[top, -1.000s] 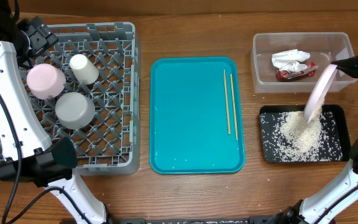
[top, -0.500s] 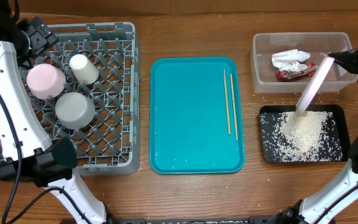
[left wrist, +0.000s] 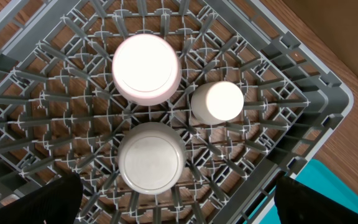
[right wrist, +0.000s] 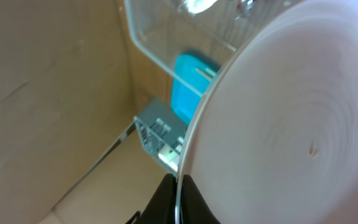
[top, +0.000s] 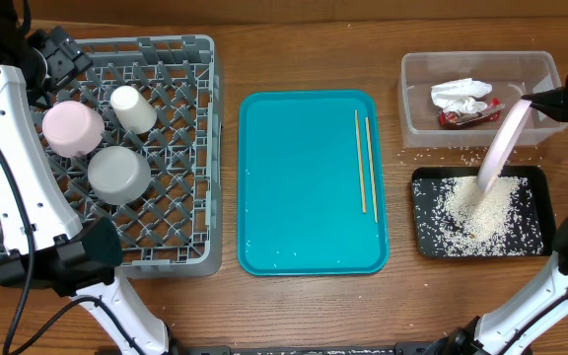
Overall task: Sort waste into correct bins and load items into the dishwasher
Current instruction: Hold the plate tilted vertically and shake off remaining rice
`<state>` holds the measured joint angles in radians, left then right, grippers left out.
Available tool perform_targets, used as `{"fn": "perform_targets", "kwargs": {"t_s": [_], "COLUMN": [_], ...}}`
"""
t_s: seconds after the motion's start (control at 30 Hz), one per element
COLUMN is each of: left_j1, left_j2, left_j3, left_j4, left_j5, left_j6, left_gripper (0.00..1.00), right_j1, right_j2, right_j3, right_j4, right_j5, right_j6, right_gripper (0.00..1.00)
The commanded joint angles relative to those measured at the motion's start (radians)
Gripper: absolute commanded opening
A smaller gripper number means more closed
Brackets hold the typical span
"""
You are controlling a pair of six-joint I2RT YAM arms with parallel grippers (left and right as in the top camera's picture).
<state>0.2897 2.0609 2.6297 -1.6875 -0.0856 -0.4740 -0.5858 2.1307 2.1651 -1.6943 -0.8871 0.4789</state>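
Note:
My right gripper point(top: 538, 100) is shut on the rim of the pale pink plate point(top: 502, 153), which hangs steeply tilted with its lower edge over the rice point(top: 473, 209) in the black tray point(top: 533, 235). In the right wrist view the fingertips point(right wrist: 166, 200) pinch the plate point(right wrist: 291, 118). The clear tub point(top: 418, 91) holds the white napkin point(top: 460, 95) and red wrapper point(top: 467, 116). My left gripper point(left wrist: 178, 204) hovers open above the grey rack point(top: 180, 232), where the pink bowl point(top: 72, 128), grey-white bowl point(top: 118, 175) and white cup point(top: 133, 108) sit upside down.
Two wooden chopsticks point(top: 365, 163) lie side by side on the right part of the teal tray point(top: 294, 197), between the rack and the bins. A few rice grains are scattered on the wood point(top: 442, 156) between the clear tub and the black tray.
The plate rocked in my right gripper: it swung more edge-on and up towards the tub, then came back down over the rice. The left arm stayed still.

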Motion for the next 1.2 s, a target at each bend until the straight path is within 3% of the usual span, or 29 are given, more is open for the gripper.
{"fn": "perform_targets", "kwargs": {"t_s": [0.0, 0.6, 1.17], "left_j1": [0.003, 0.003, 0.003], "left_j2": [-0.034, -0.034, -0.034], "left_j3": [-0.002, -0.002, -0.002], "left_j4": [-0.002, -0.002, -0.002], "left_j5": [0.005, 0.005, 0.005], "left_j6": [-0.021, -0.021, -0.021], "left_gripper": [1.00, 1.00, 1.00], "right_j1": [0.001, 0.001, -0.005], "right_j2": [-0.047, -0.047, -0.053], "right_j3": [-0.012, -0.241, -0.248], "right_j4": [0.000, 0.000, 0.000], "right_j5": [0.055, -0.138, -0.225], "right_j6": [0.027, -0.135, -0.172], "right_gripper": [0.04, 0.04, 0.04]}}
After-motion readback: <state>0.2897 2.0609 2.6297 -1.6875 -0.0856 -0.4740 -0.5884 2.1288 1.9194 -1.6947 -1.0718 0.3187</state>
